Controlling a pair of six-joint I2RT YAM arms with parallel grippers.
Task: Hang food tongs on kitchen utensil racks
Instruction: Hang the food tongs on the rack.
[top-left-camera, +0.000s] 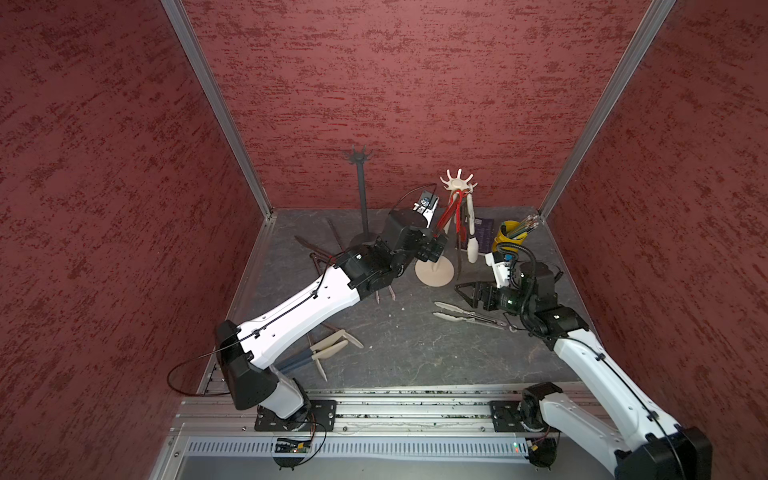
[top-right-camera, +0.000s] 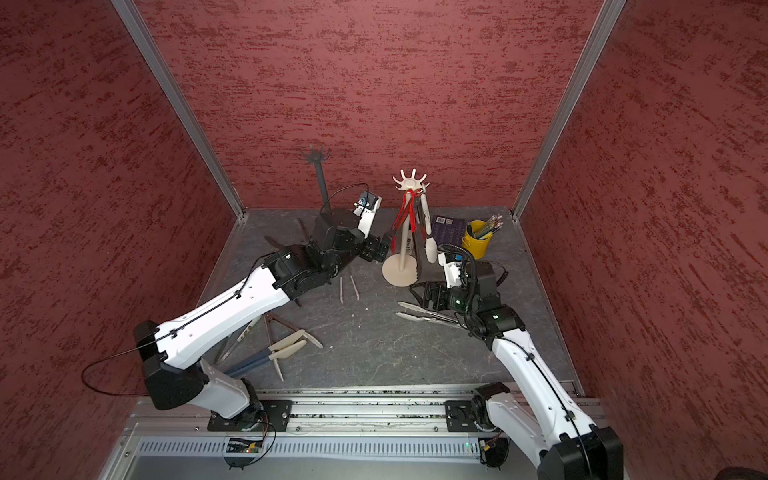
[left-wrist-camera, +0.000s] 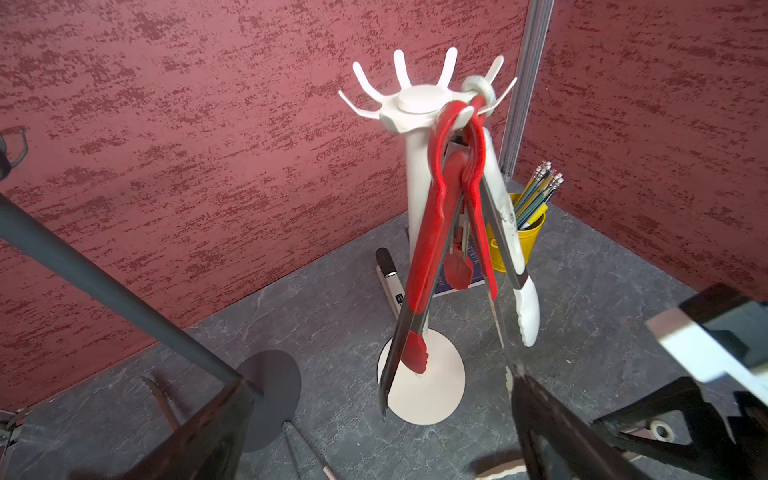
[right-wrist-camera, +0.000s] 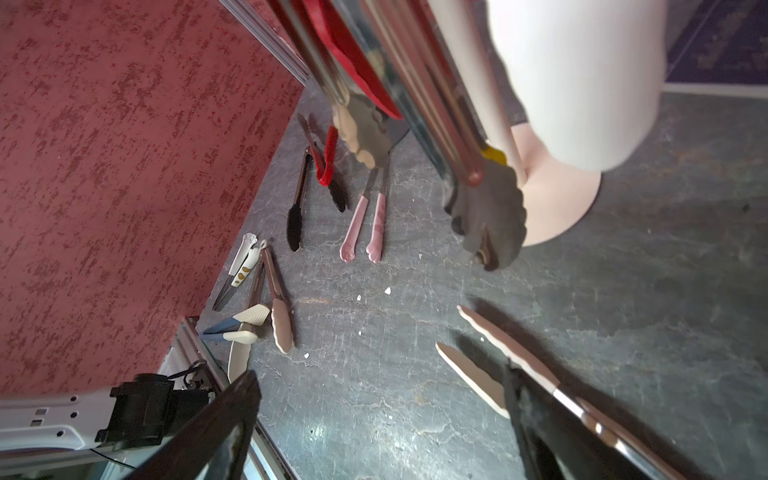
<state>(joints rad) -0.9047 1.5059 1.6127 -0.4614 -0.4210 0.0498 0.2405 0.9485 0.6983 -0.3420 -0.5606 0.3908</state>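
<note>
White left arm (top-left-camera: 307, 307) outstretched, left gripper (top-left-camera: 436, 248) agape beside cream-white rack (top-left-camera: 457, 184).

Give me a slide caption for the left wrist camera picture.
Red tongs and white-tipped tongs hang from the cream rack, with the dark grey rack standing alongside.

Robot lab test cell: red textured wall panels (top-left-camera: 395, 83), aluminium corner posts (top-left-camera: 216, 104), slate-grey floor (top-left-camera: 415, 345), metal mounting rail (top-left-camera: 415, 409).
</note>
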